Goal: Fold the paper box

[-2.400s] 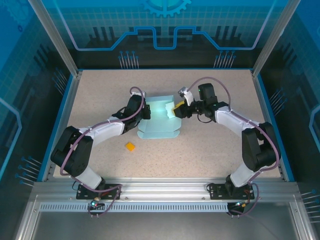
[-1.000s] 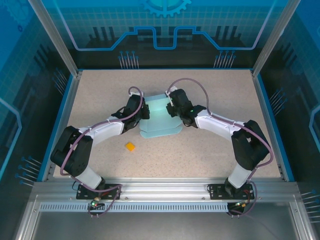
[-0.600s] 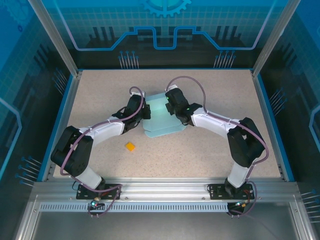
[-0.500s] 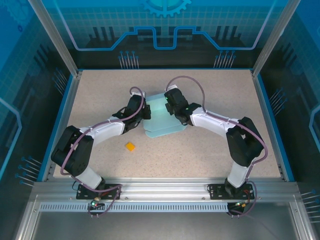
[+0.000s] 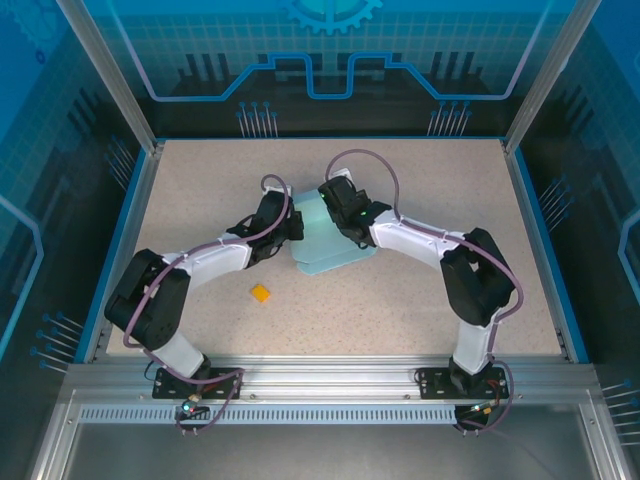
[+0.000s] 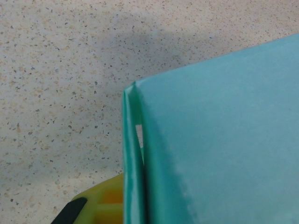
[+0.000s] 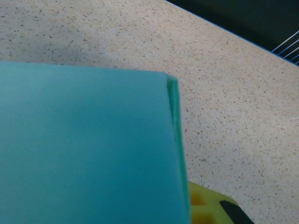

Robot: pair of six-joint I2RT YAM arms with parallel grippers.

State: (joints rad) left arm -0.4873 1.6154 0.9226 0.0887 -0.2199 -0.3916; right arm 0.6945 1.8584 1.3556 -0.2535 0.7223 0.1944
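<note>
The box [image 5: 325, 250] sits on the counter [image 5: 430, 180], between the two arms. The left end effector [image 5: 289, 227] is closed, pinching the box's side wall. Whether the right end effector [image 5: 337, 205] grips cannot be told. Uneven squeezing could buckle the thin card or spring the folded wall open.

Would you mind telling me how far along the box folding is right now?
Done: the paper box has one side creased double, seen from the left wrist. In hand: the left gripper pinches that edge; the right gripper is at the opposite side. To do: its near flap lies flat, unclosed.
</note>
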